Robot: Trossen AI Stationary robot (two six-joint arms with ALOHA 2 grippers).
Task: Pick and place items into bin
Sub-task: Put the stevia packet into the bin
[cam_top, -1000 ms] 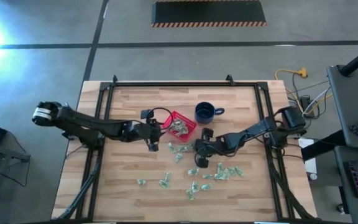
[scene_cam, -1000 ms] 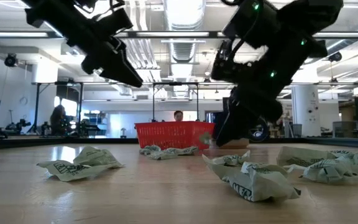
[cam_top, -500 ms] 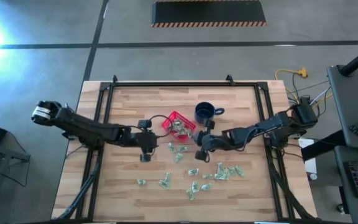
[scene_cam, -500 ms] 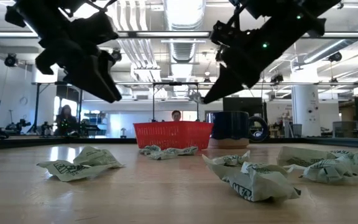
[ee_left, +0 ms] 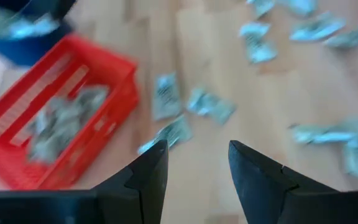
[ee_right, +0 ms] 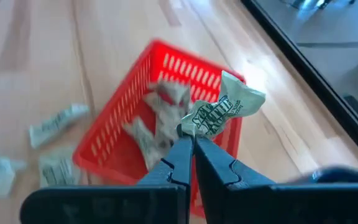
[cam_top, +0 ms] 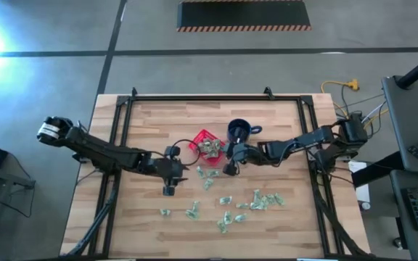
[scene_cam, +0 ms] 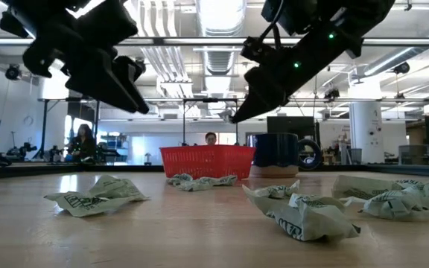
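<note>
Items, bin: partly filled.
Right gripper [ee_right: 188, 144] pinches one wrapped piece [ee_right: 219, 111] above the red basket [cam_top: 207, 145]; several lie inside, many beyond on the table [cam_top: 151, 119]. Left gripper [ee_left: 196, 163] open, empty.

Red bin [cam_top: 207, 143] w/ some items [ee_right: 160, 121]; others scattered on table [cam_top: 256, 199].

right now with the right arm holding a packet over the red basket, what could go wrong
The right end effector pinches the wrapped piece only by one corner, over the red basket's far rim, so a release here might drop it outside, toward the blue mug. The basket already holds several pieces, so a new one may bounce off. The left end effector, open and empty, hangs near loose pieces and might scatter them.
</note>
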